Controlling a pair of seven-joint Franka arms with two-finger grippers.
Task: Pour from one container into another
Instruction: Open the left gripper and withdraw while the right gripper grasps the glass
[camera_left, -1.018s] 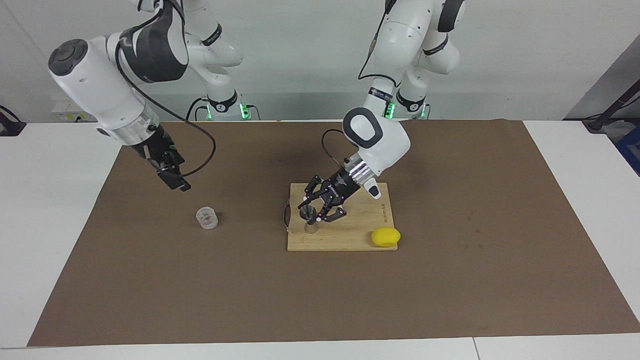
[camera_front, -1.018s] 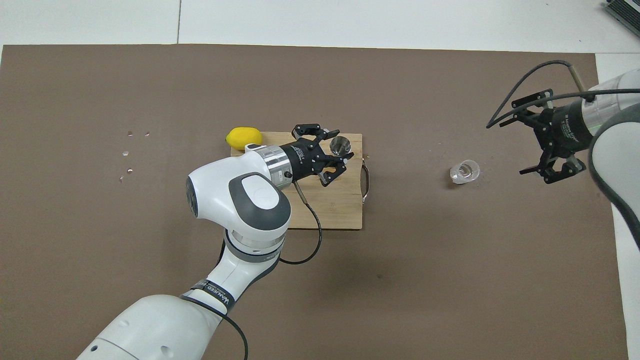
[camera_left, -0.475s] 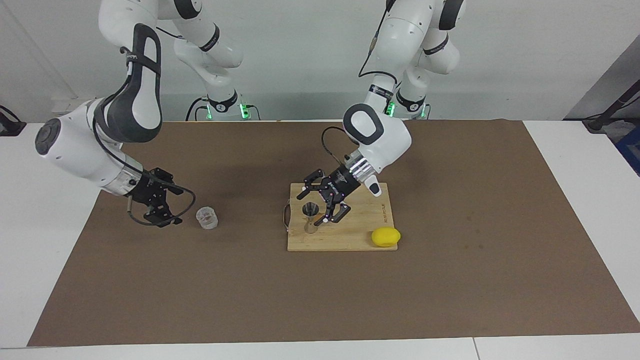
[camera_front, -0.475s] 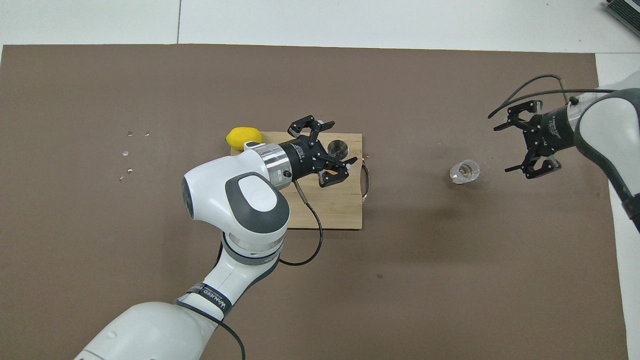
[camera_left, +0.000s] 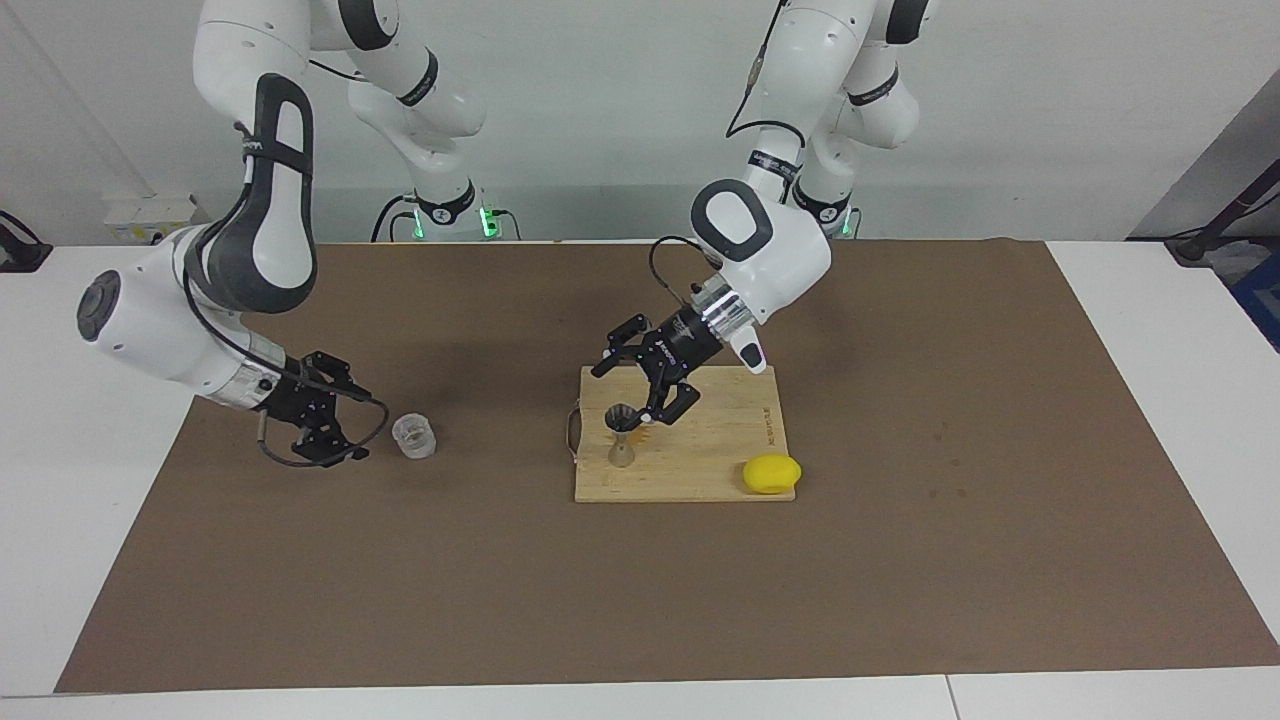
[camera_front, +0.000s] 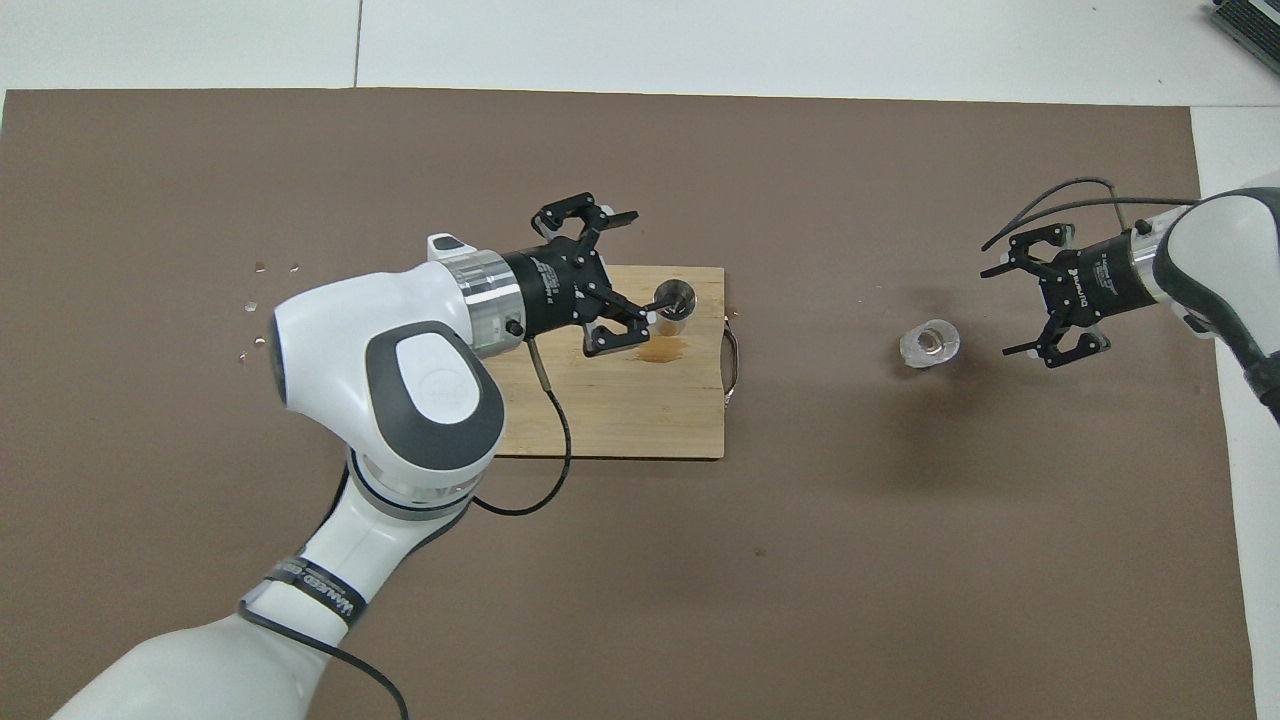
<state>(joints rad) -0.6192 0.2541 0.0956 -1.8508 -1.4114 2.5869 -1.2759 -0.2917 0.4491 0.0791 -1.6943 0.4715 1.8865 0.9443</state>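
lemon (camera_left: 771, 473) hidden overhead by left arm, left gripper (camera_left: 640, 380) spread empty above jigger (camera_left: 622, 437) on board (camera_left: 700, 470), right gripper (camera_left: 325, 420) spread beside glass cup (camera_left: 414, 436), untouched

Bare mat (camera_left: 500, 560) around glass cup (camera_left: 414, 437)

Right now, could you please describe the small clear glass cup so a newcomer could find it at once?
Start at the wide brown mat, then leave the wooden cutting board toward the right arm's end. The small clear glass cup stands alone there on the mat, transparent and squat, unlike the shiny hourglass-shaped steel jigger on the board.
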